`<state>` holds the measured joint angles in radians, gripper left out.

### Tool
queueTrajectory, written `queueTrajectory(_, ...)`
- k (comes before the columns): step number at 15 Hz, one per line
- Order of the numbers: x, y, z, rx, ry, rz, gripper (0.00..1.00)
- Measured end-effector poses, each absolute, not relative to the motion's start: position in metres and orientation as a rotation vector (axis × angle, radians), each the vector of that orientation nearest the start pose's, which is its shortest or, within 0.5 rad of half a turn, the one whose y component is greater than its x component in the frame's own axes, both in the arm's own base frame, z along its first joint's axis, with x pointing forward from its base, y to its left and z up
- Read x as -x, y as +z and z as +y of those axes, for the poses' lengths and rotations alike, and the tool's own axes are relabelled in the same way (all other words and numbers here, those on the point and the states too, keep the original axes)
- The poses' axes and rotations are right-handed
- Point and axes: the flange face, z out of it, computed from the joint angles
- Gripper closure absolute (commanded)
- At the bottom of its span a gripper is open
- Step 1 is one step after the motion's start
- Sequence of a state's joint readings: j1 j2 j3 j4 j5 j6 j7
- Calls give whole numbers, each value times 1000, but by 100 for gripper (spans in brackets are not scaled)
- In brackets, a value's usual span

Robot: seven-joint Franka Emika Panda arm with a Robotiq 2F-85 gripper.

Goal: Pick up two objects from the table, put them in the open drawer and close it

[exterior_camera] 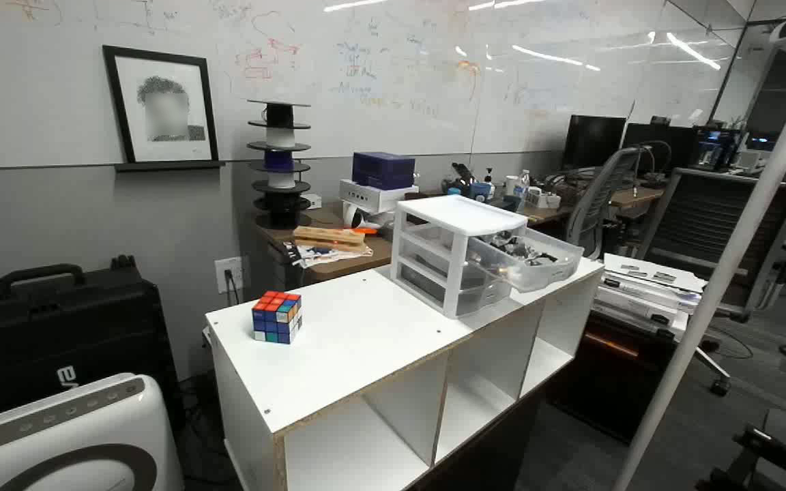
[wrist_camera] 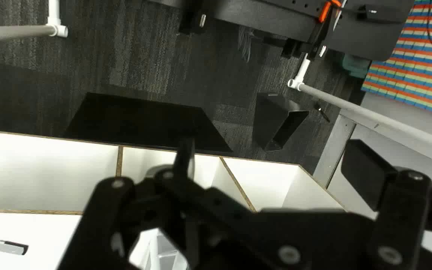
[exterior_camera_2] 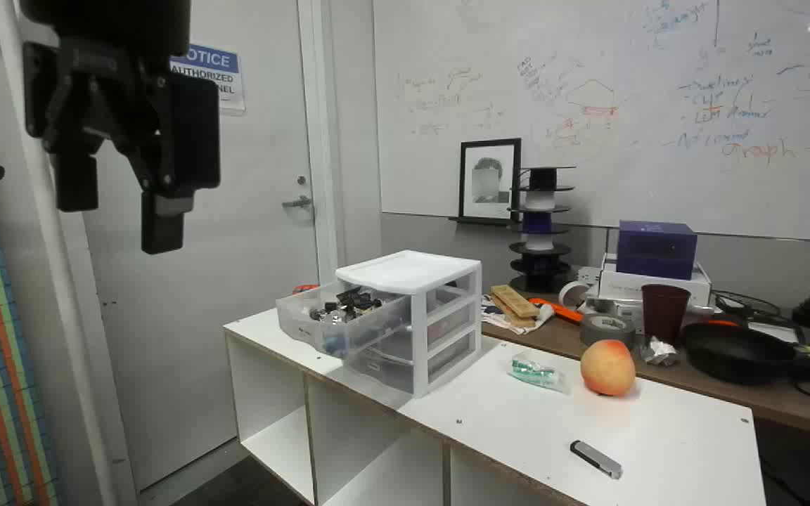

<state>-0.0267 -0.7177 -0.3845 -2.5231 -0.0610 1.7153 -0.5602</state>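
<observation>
The white table [exterior_camera_2: 510, 436] crosses the lower part of both exterior views; the drawer unit [exterior_camera_2: 412, 270] stands on its top, turned so that the top drawer [exterior_camera_2: 304, 332] slides leftward in an exterior view, away from the loose things; the drawer stands pulled out, presumably to be filled from above and then pushed home; it already holds dark clutter [exterior_camera_2: 350, 303] too jumbled to name.

The black pincer [exterior_camera_2: 120, 214] hangs at the upper left of an exterior view, well apart from table and drawer, spread wide and gripping nothing; held high and wide like this, it seems ready for a pick from above, which I judge to be the next step.

The exterior views disagree about what lies on the top; a Rubik's cube [exterior_camera: 277, 317] sits left of centre in an exterior view, whereas a peach [exterior_camera_2: 607, 368], a clear packet [exterior_camera_2: 537, 372] with green print and a small silver-and-black stick [exterior_camera_2: 596, 459] lie toward the lower right in an exterior view; the wrist view agrees on the stick, at its lower left; which two are meant I cannot tell; the round peach, near the back edge, could roll if nudged, and the flat stick will likely call for a low, careful grip.
</observation>
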Motion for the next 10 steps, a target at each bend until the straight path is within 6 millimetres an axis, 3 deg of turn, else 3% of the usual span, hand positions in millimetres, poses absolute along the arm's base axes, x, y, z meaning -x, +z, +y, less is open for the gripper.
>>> queueTrajectory(10, -302, 483, -147, 2898, 34, -385, 0)
